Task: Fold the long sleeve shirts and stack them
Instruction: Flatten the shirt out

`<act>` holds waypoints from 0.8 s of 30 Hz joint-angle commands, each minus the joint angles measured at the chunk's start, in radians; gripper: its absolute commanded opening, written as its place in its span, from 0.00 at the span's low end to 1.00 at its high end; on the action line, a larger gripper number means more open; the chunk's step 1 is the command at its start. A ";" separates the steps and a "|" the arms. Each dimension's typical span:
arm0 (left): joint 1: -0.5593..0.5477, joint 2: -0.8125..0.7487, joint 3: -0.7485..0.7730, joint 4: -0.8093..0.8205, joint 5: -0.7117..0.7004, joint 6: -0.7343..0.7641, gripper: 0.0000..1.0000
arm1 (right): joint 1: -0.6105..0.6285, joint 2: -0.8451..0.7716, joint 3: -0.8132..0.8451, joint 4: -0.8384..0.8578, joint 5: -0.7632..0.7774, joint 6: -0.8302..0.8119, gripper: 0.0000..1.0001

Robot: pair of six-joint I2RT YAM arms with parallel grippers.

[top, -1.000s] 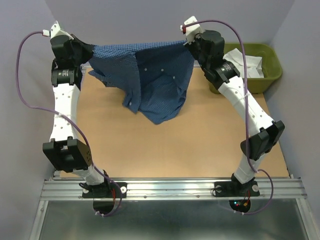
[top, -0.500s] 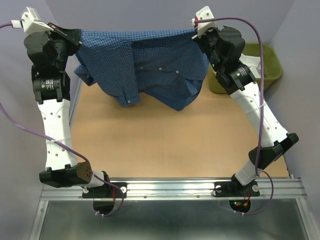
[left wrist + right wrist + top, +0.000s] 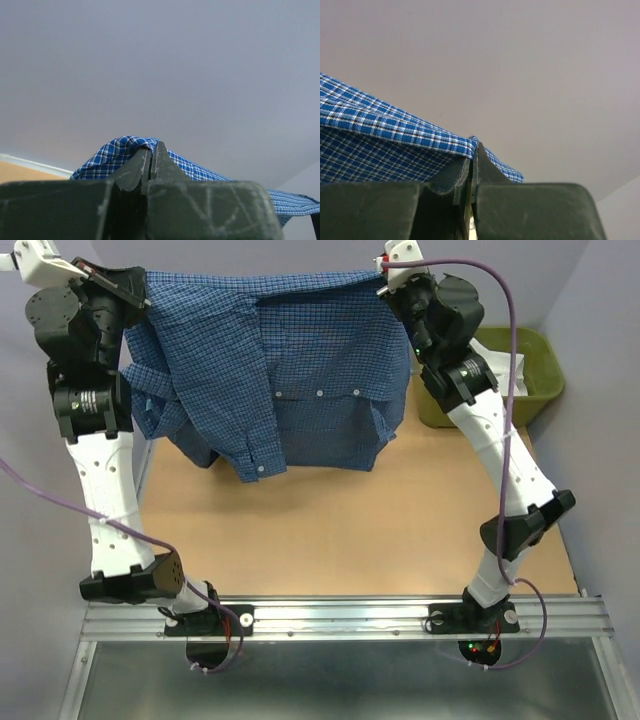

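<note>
Flat tan wooden bench: olive-green rectangular plastic tub stands on its far right corner.

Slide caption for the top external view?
Left arm and right arm hold the blue checked shirt spread above the table, jaws shut on its upper edge; white cloth in the olive tub.
</note>
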 commanded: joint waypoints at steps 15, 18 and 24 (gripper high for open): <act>0.017 0.310 0.344 0.221 0.171 -0.033 0.00 | -0.061 0.149 0.188 0.393 0.108 -0.123 0.01; 0.019 0.247 0.318 0.240 0.199 0.002 0.00 | -0.061 0.053 0.097 0.402 0.089 -0.111 0.01; 0.019 -0.052 -0.193 0.310 0.078 0.059 0.00 | -0.058 -0.244 -0.369 0.376 -0.035 -0.038 0.01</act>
